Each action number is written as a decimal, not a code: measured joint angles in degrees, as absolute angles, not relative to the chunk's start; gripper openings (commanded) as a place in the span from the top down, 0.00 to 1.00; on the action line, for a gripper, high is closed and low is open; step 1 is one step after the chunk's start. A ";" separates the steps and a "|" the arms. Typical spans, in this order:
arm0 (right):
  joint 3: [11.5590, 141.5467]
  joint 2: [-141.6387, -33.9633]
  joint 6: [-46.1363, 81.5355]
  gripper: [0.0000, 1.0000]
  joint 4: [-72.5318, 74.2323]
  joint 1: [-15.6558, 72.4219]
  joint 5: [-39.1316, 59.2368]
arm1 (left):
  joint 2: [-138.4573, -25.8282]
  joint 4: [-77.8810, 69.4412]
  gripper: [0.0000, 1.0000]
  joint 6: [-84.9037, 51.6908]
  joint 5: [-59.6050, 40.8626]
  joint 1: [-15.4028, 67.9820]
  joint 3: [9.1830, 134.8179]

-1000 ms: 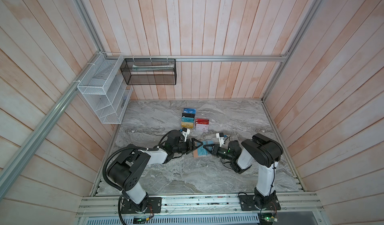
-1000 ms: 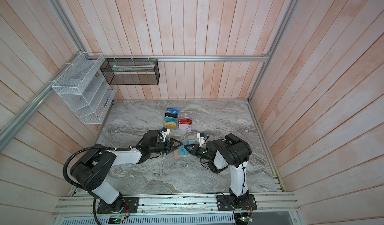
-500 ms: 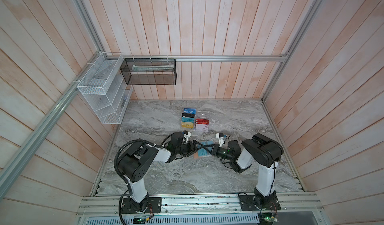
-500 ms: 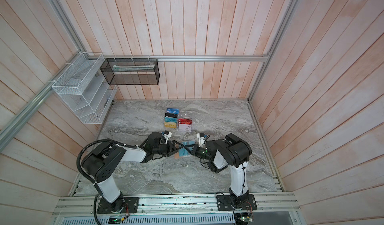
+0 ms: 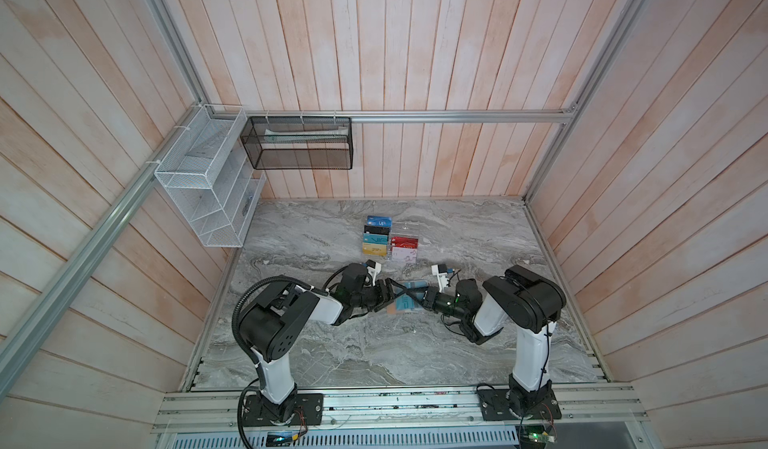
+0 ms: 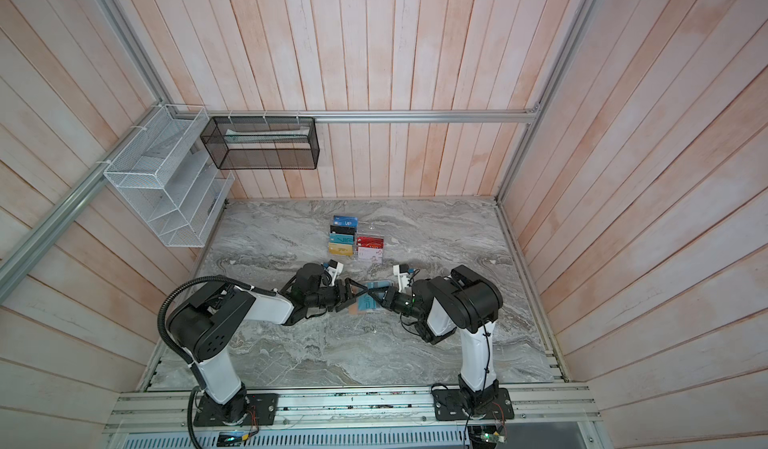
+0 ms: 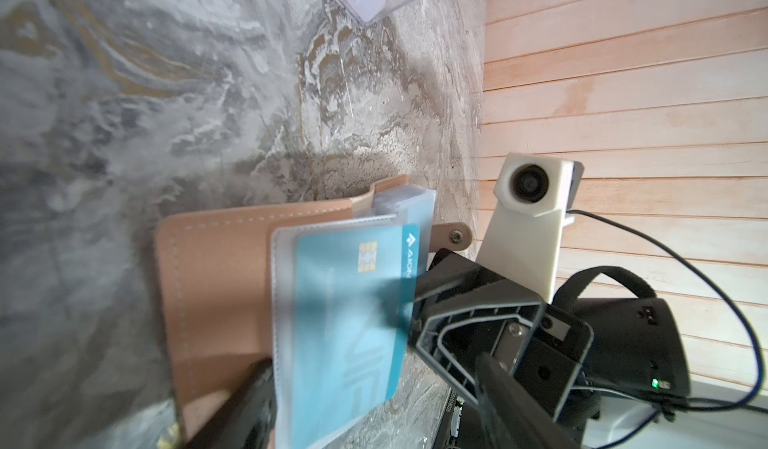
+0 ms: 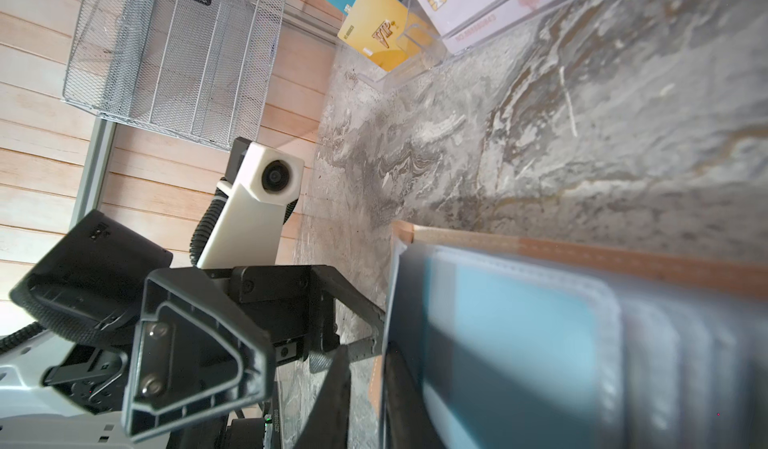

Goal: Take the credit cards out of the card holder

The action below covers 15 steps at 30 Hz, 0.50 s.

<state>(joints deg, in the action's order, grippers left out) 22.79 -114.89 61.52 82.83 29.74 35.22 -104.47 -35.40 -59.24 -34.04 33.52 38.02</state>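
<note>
My left gripper (image 5: pixel 390 298) stands wide. Its black fingers (image 7: pixel 249 409) are spread to either side of the left part of the tan-pink leather-like booklet card holder (image 7: pixel 208 285), and I see them clamping nothing. My right gripper (image 5: pixel 418 297) reaches in from the right with its jaws narrow, right at the edge of the teal credit card (image 7: pixel 349 326) with the gold chip. I cannot tell whether they pinch that edge or only bracket it. The teal credit card lies in the topmost clear plastic sleeve page (image 7: pixel 284 301) of the card holder. The card holder lies open between the two grippers on the grey marble-patterned tabletop (image 5: pixel 374 355), about mid-table. Just beyond it, on the far side, stands a clear acrylic tiered stand (image 5: pixel 409 230) filled with coloured cards. High on the far left wall hang a white wire basket (image 5: pixel 203 185) and a black mesh basket (image 5: pixel 297 145).
</note>
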 measured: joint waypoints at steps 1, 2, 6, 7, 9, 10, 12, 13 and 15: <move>22.92 -115.07 61.52 0.83 82.94 29.67 35.42 | -104.51 -35.55 0.24 -59.33 -34.04 33.47 38.02; 23.00 -115.20 61.52 0.84 83.07 29.63 35.57 | -104.57 -35.68 0.24 -59.40 -34.06 33.43 38.02; 23.14 -115.26 61.41 0.89 82.85 29.56 35.79 | -104.68 -36.07 0.24 -59.59 -34.04 33.43 37.91; 23.14 -115.26 61.36 0.91 82.78 29.58 35.77 | -104.68 -36.10 0.24 -59.59 -34.06 33.43 37.91; 23.16 -115.26 61.25 0.93 82.63 29.56 35.75 | -104.68 -36.14 0.24 -59.59 -34.06 33.43 37.91; 23.16 -115.26 61.25 0.94 82.59 29.56 35.73 | -104.71 -36.23 0.24 -59.59 -34.06 33.43 37.89; 23.16 -115.26 61.25 0.95 82.37 29.56 35.73 | -104.79 -36.58 0.24 -59.61 -34.06 33.43 37.71; 23.18 -115.26 61.25 0.95 82.30 29.56 35.73 | -104.79 -36.82 0.24 -59.61 -34.09 33.43 37.65; 23.20 -115.26 61.23 0.95 82.19 29.54 35.77 | -104.81 -37.08 0.24 -59.61 -34.06 33.43 37.50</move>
<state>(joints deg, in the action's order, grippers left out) 23.20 -115.26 61.23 82.19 29.54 35.77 -104.81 -37.08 -59.61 -34.06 33.43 37.50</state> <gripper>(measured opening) 0.051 0.758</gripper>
